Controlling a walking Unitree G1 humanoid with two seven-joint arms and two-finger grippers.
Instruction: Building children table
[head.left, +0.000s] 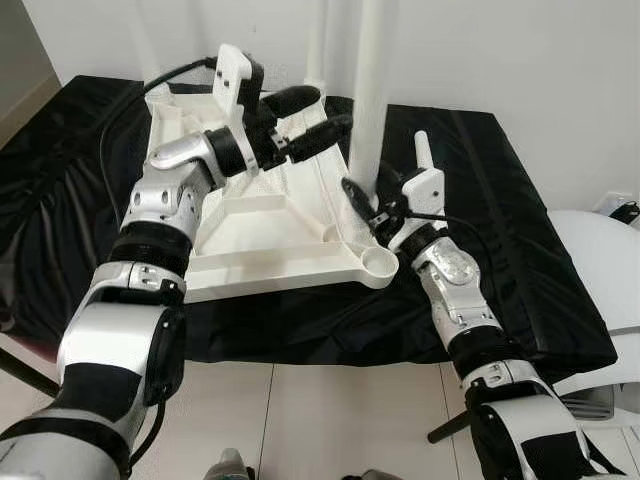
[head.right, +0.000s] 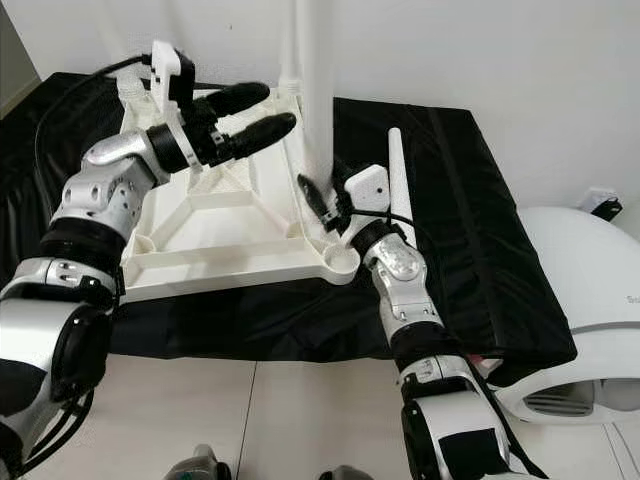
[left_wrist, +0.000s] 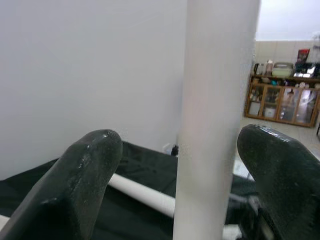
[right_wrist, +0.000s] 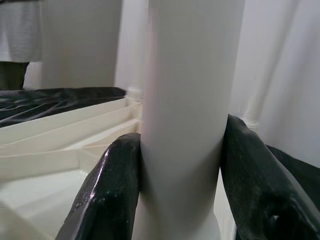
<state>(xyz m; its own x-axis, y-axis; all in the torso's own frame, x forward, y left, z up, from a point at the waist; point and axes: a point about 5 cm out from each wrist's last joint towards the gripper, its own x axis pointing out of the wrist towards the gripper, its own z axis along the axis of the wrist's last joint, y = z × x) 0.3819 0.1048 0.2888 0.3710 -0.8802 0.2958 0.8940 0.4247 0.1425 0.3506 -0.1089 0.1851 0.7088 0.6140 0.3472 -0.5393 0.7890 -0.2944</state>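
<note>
The white tabletop (head.left: 270, 215) lies upside down, ribs up, on a black cloth (head.left: 480, 230). By its near right corner a white leg (head.left: 370, 90) is held upright. The right gripper (right_wrist: 180, 180) pinches this leg low down, both fingers (right_wrist: 107, 190) pressed against it. The left gripper (head.left: 305, 120) hovers at about 9 o'clock of the leg, higher up, fingers spread with the leg just ahead of them, seemingly not touching. A second leg (head.left: 317, 45) rises at 12 o'clock, near the wall. Another white leg (head.right: 400, 190) lies loose on the cloth beside the right wrist.
</note>
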